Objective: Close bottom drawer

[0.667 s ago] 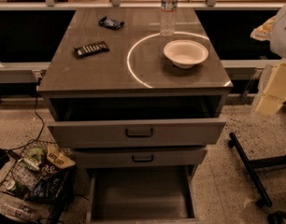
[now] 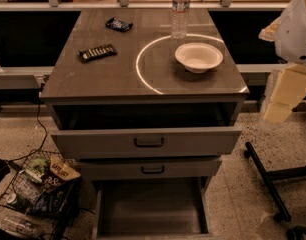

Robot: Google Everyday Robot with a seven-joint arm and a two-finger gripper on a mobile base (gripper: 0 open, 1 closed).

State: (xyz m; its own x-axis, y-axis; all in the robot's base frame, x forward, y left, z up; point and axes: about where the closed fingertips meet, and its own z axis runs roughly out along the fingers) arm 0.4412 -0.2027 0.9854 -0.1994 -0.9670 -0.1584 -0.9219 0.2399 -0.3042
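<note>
The grey cabinet (image 2: 143, 74) has three drawers. The bottom drawer (image 2: 150, 206) is pulled far out, and its plain grey tray lies open and empty. Its front and handle are cut off by the lower edge of the view. The middle drawer (image 2: 152, 169) stands slightly out. The top, widest drawer (image 2: 148, 142) is pulled out partway. My arm comes in from the right edge. The gripper (image 2: 277, 111) hangs at its pale lower end, beside the cabinet's right side well above top-drawer height, apart from all the drawers.
On the cabinet top are a white bowl (image 2: 198, 57), a water bottle (image 2: 180, 10), a dark remote-like bar (image 2: 97, 52) and a snack packet (image 2: 118, 24). A wire basket of snacks (image 2: 40, 186) sits on the floor at the left. A black chair base (image 2: 273, 179) is at the right.
</note>
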